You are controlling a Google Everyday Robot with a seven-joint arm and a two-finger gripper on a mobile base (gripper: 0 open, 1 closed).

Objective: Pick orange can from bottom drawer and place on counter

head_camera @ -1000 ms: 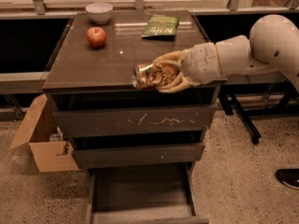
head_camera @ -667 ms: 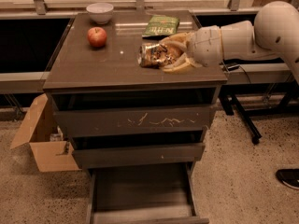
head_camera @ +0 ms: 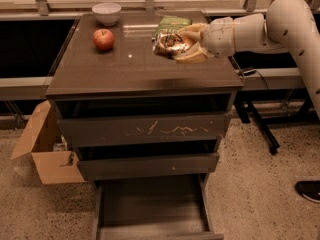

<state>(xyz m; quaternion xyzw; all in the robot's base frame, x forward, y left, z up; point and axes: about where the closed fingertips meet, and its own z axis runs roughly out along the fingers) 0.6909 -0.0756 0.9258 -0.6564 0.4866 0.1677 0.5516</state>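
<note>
Orange can (head_camera: 169, 43) sideways between opening gripper (head_camera: 171, 46) fingers, low over far side of counter (head_camera: 125, 69) by green snack bag (head_camera: 174, 21), ready for set-down. Bottom drawer (head_camera: 150, 206) pulled out below.

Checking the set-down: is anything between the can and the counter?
The gripper, opening around the orange can, is over the back right of the counter. A green bag lies just behind it; the bare top in front looks free.

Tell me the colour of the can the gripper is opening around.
Golden-orange with dark mottled print, seen in the camera view; the gripper is opening around the orange can over the counter.
</note>
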